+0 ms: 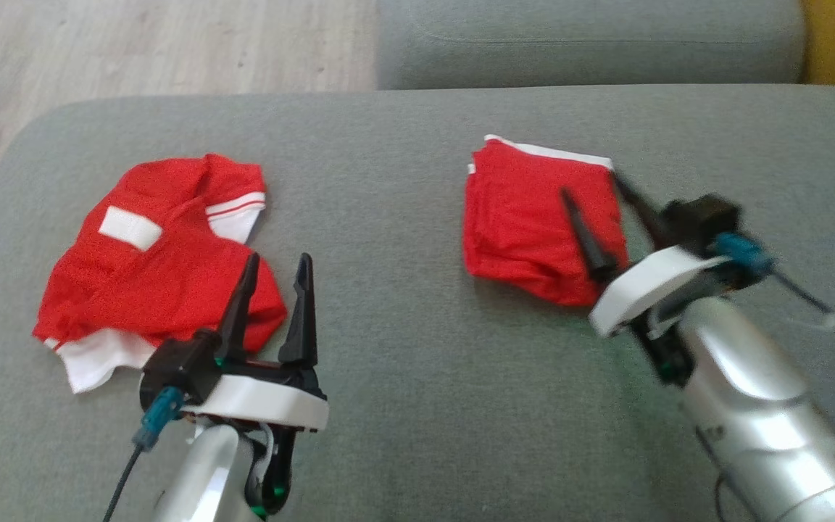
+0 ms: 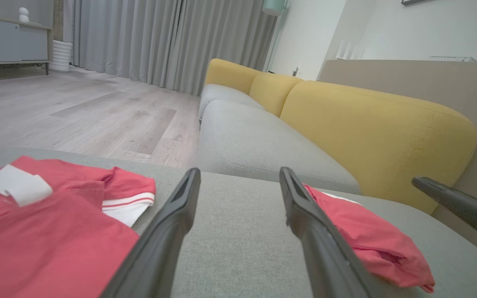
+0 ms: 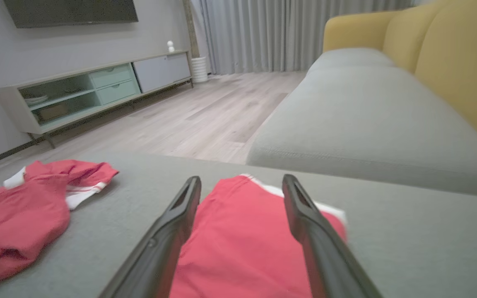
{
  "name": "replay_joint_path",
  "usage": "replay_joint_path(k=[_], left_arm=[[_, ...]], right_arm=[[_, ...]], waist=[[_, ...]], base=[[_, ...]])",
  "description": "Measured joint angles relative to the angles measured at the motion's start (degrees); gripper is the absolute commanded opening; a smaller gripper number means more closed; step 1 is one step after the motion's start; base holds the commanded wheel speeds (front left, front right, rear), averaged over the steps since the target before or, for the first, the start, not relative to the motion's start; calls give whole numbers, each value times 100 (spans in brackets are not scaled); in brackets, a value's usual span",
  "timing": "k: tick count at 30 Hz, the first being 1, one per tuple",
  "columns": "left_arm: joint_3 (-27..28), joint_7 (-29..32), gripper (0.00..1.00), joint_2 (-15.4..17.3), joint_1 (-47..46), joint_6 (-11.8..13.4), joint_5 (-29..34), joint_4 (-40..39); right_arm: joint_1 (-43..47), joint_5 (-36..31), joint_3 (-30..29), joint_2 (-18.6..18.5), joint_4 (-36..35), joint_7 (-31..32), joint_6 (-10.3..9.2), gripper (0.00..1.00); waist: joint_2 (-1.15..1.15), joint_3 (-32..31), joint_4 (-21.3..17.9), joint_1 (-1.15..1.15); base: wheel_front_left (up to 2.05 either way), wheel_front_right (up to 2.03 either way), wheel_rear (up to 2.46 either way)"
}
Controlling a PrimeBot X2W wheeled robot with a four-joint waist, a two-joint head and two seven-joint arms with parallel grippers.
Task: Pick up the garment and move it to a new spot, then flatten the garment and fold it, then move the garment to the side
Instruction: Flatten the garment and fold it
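R gripper [image 1: 594,187] fingers spread apart, holding nothing, over right edge of folded red garment [image 1: 526,217], garment flat on right of grey sofa seat [image 1: 417,181], L gripper [image 1: 277,259] spread too, by crumpled red shirt [image 1: 156,268] at left

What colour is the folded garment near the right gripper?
The folded garment is red with a white far edge; clearest in the head view.

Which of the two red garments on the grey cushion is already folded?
The right-hand red garment, a compact rectangle with a white edge by the right tool; the left one lies crumpled.
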Motion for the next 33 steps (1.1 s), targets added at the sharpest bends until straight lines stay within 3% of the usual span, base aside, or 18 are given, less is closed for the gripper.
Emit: replay_joint_path(k=[1,5,11,16,26,27,28,33], left_arm=[[65,0,100,-1,1,-1,10,-44],[190,0,100,-3,53,-8,36,-166],[342,0,100,-10,388,-100,118,-361],[554,0,100,-11,735,-167,153,-553],[556,0,100,-11,970,-204,166,-645],[546,0,100,-11,965,-203,166,-662],[532,0,100,-11,956,-203,165,-675],[385,0,100,-11,812,-201,156,-761]], right_arm=[[40,-287,-423,-125,-153,-41,0,100],[553,-710,-1495,-59,-1001,-86,0,100],[2047,-1570,-2516,382,-2282,-96,0,100],[2721,-1889,-2731,548,-2582,-94,0,100],[2770,-1766,-2776,573,-2789,-94,0,100],[2769,-1767,-2769,573,-2795,-96,0,87],[2763,-1766,-2759,575,-2796,-94,0,0],[2541,-1956,-2765,576,-2730,-94,0,0]], waist=[[0,-36,-109,0],[0,-100,-287,0],[0,-138,-451,0],[0,-124,-568,0],[0,-87,-524,0],[0,-71,-509,0],[0,-48,-493,0],[0,171,-382,0]], base=[[0,0,0],[0,0,0],[0,0,0],[0,0,0],[0,0,0],[0,0,0],[0,0,0],[0,0,0]])
